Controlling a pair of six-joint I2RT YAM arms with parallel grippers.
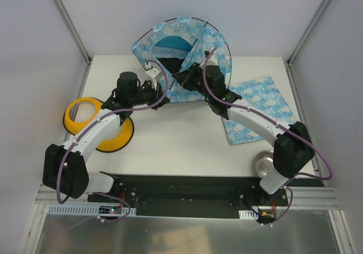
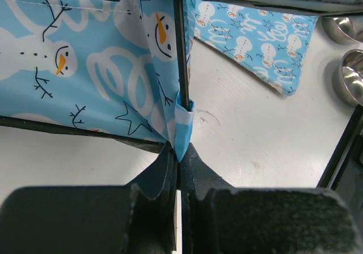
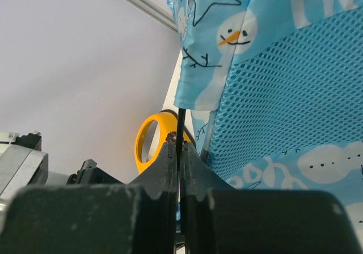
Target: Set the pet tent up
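— Beyond the yellow double bowl [image 1: 69,118], further back and to its right, I have the pet tent [image 1: 207,41] half up. An arc of black pole runs over the top, blue snowman fabric sags beneath it, and there is a mesh panel on one side.

— Which step are you on?

— Tensioning the frame, I'd say. My left gripper [image 2: 180,157] is pinched tight on the pole [image 2: 180,50] where it leaves a small fabric sleeve at a lower edge of the tent. My right gripper [image 3: 179,149] is clamped on a thin pole too, just under a hem, with the yellow bowl showing behind it.

— Same pole?

— I cannot tell from either wrist view.

— Next move?

— I judge the pole end has to be seated at its corner. That calls for bowing the pole without letting it slide through the closed jaws. It looks springy and the fabric is slack, so it could flick out.

— What else is on the table?

— A flat mat [image 1: 258,98] of the same print lies well to the right of the yellow bowl. A steel bowl [image 1: 264,164] sits equally far right of it, nearer to me.
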